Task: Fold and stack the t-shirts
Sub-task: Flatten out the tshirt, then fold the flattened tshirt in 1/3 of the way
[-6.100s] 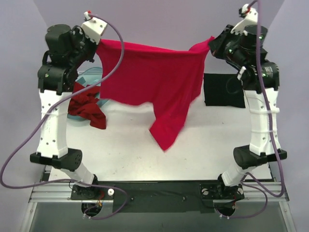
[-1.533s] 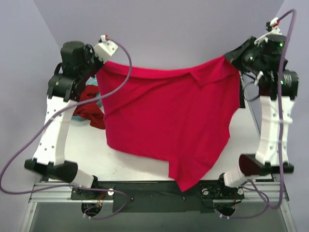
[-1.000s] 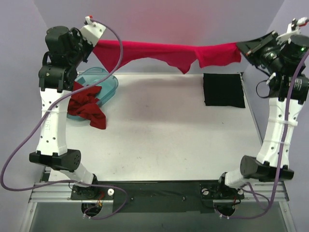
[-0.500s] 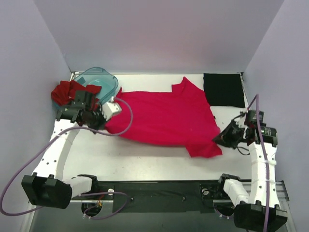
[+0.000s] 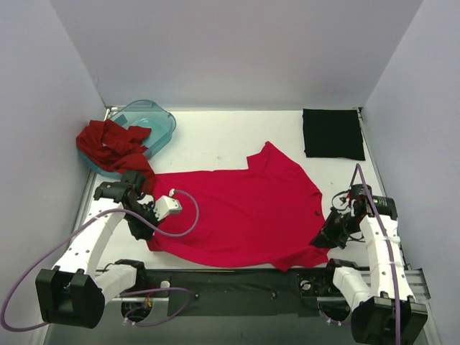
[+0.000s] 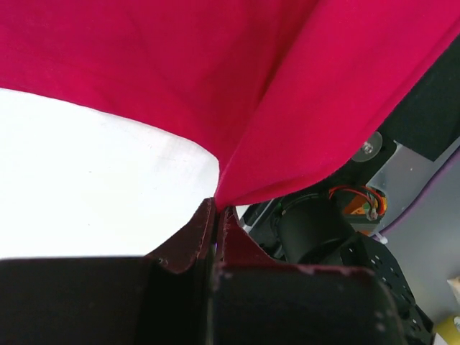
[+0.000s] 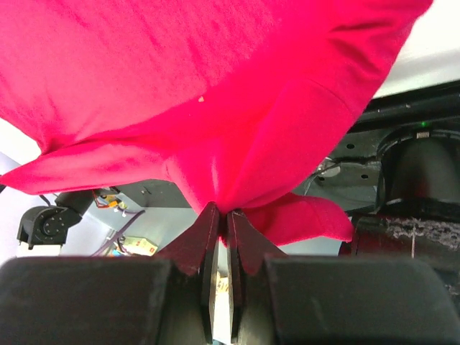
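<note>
One crimson-pink t-shirt, near corners inside left tool and right tool

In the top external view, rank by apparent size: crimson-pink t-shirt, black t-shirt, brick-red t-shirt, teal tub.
1. crimson-pink t-shirt, spread flat, clearly largest.
2 to 4. teal tub, brick-red t-shirt, black t-shirt: too alike to rank; the crumpled brick-red one hides part of the tub.

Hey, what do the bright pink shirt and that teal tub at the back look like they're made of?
The pink shirt looks like soft matte knit cloth, probably cotton: it drapes and creases where pinched. The teal tub looks like glossy translucent plastic: smooth moulded rim, light showing through its wall.
</note>
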Robot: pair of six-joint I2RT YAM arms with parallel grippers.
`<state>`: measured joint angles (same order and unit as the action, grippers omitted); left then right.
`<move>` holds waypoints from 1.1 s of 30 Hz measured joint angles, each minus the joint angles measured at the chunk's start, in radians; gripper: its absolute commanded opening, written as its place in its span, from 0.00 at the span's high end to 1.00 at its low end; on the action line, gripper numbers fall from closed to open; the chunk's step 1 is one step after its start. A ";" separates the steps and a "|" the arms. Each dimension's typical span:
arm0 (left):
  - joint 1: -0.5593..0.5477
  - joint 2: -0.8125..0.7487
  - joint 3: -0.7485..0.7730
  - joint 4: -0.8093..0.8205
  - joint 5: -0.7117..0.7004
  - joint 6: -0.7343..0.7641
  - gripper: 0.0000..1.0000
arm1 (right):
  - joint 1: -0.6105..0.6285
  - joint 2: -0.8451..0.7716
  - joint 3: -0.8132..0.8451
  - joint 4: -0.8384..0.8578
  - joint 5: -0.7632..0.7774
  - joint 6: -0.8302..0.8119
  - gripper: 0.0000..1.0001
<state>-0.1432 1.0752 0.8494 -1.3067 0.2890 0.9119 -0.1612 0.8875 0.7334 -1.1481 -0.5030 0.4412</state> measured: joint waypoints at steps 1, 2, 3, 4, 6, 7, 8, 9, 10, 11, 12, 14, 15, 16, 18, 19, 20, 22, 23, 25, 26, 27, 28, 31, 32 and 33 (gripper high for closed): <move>0.000 0.001 0.000 0.005 0.000 -0.008 1.00 | 0.000 0.013 0.005 0.005 0.000 0.000 1.00; 0.000 0.007 0.000 0.016 0.000 -0.019 1.00 | 0.000 0.032 0.008 0.020 -0.001 0.002 1.00; 0.000 0.018 0.000 0.034 -0.001 -0.040 1.00 | 0.000 0.057 0.012 0.042 -0.001 0.004 1.00; 0.000 0.030 0.001 0.050 -0.002 -0.055 1.00 | 0.002 0.086 0.016 0.068 -0.001 0.006 1.00; 0.002 0.072 0.009 0.094 -0.013 -0.102 1.00 | 0.010 0.160 0.032 0.140 0.006 0.014 1.00; 0.003 0.095 0.014 0.122 -0.020 -0.124 1.00 | 0.017 0.209 0.041 0.185 0.018 0.019 1.00; 0.004 0.113 0.017 0.150 -0.026 -0.143 1.00 | 0.026 0.254 0.047 0.233 0.029 0.024 1.00; 0.006 0.127 0.017 0.178 -0.031 -0.159 1.00 | 0.036 0.300 0.054 0.279 0.039 0.027 1.00; 0.008 0.135 0.017 0.200 -0.036 -0.176 1.00 | 0.047 0.342 0.062 0.318 0.044 0.030 1.00; 0.008 0.142 0.017 0.219 -0.044 -0.192 1.00 | 0.060 0.388 0.071 0.357 0.048 0.031 1.00; 0.008 0.145 0.017 0.234 -0.049 -0.202 1.00 | 0.072 0.432 0.084 0.389 0.051 0.032 1.00; 0.009 0.150 0.017 0.264 -0.061 -0.227 1.00 | 0.096 0.518 0.122 0.433 0.061 0.027 1.00; 0.010 0.151 0.017 0.276 -0.069 -0.235 1.00 | 0.106 0.563 0.147 0.455 0.069 0.022 1.00; 0.013 0.152 0.017 0.285 -0.077 -0.241 1.00 | 0.112 0.598 0.171 0.473 0.078 0.016 1.00; 0.017 0.153 0.017 0.298 -0.092 -0.247 1.00 | 0.122 0.648 0.217 0.494 0.097 -0.001 1.00; 0.018 0.153 0.016 0.303 -0.100 -0.247 1.00 | 0.122 0.661 0.234 0.499 0.108 -0.007 1.00; 0.018 0.154 0.016 0.309 -0.105 -0.247 1.00 | 0.122 0.673 0.253 0.502 0.120 -0.016 1.00; 0.019 0.156 0.015 0.324 -0.114 -0.247 1.00 | 0.122 0.692 0.288 0.507 0.134 -0.033 1.00; 0.019 0.158 0.013 0.330 -0.118 -0.247 1.00 | 0.122 0.702 0.301 0.510 0.135 -0.041 1.00; 0.019 0.165 0.007 0.351 -0.124 -0.247 0.95 | 0.123 0.732 0.324 0.518 0.137 -0.053 1.00; 0.019 0.171 0.007 0.356 -0.125 -0.247 0.89 | 0.124 0.749 0.330 0.523 0.136 -0.058 1.00; 0.019 0.181 0.007 0.365 -0.126 -0.247 0.76 | 0.125 0.765 0.331 0.527 0.136 -0.061 1.00; 0.019 0.188 0.007 0.372 -0.126 -0.246 0.67 | 0.125 0.780 0.331 0.528 0.136 -0.066 1.00; 0.019 0.217 0.007 0.398 -0.132 -0.249 0.47 | 0.129 0.812 0.333 0.528 0.138 -0.075 0.96; 0.019 0.228 0.007 0.412 -0.134 -0.252 0.45 | 0.129 0.819 0.335 0.528 0.142 -0.076 0.86; 0.019 0.240 0.008 0.425 -0.138 -0.254 0.43 | 0.129 0.826 0.341 0.527 0.147 -0.077 0.80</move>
<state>-0.1242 1.3151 0.8577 -0.8818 0.1513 0.6575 -0.0319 1.7134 1.0744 -0.6209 -0.3557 0.3645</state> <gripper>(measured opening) 0.503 0.037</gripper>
